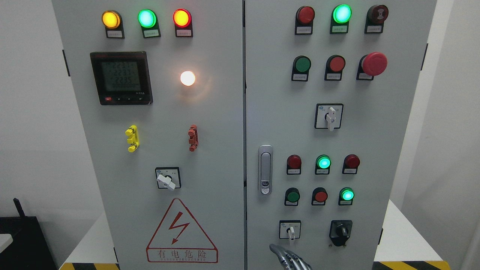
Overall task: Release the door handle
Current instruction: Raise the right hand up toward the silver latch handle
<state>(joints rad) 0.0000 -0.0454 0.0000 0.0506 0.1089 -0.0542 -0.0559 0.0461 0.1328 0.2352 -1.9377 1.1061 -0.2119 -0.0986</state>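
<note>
- One robot hand, the right hand [290, 258], shows at the bottom edge just right of the middle. Only its metal fingers [296, 262] are visible, loosely spread and holding nothing.
- Its fingertips lie in front of the lower part of the right door [378, 157], just under a small white selector switch [290, 230] and left of a black rotary switch [340, 231].
- Higher on the same door, well apart from the hand, is the door handle [265, 169]: a silver upright latch lying flat in its recess, close to the seam between the two doors. Nothing touches it.
- Right of the handle are two rows of three round buttons; one green lamp [323, 162] in the upper row and another [347, 195] in the lower row are lit.
- Both doors look shut; the left door [217, 168] bears a red warning triangle [182, 232] and a white knob switch [167, 179].
- Farther up the left door sit a yellow clip [132, 138], a red clip [193, 137], a digital meter [121, 78] and a glowing white lamp [187, 78].
- Near the top right is a red mushroom button [374, 63].
- Behind, the cabinet stands on a white platform [405, 240] against a pale wall [30, 112].
</note>
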